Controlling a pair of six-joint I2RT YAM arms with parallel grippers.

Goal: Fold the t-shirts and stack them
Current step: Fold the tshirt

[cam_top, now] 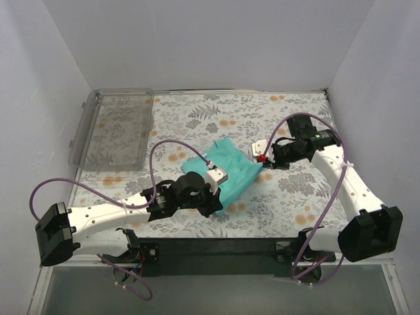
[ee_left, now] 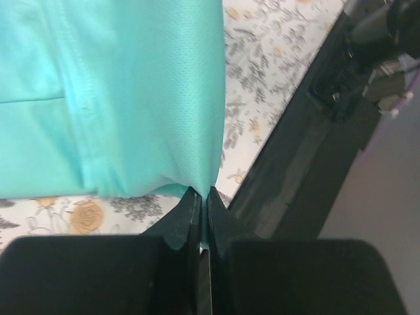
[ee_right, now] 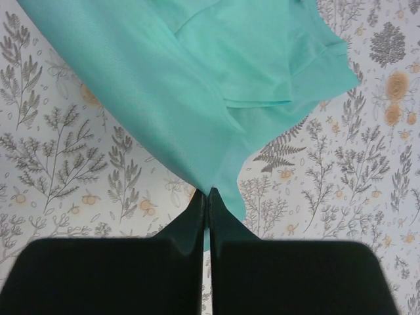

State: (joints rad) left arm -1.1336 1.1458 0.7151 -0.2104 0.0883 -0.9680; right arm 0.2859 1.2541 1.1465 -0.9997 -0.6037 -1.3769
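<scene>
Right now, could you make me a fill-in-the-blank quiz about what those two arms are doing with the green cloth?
The left tool is not open but ____ on the t-shirt's edge.
The right tool grips its edge too, so ____ tools hold it.
The clear bin sits in the table's far ____ corner.
Missing words: shut; both; left.
</scene>
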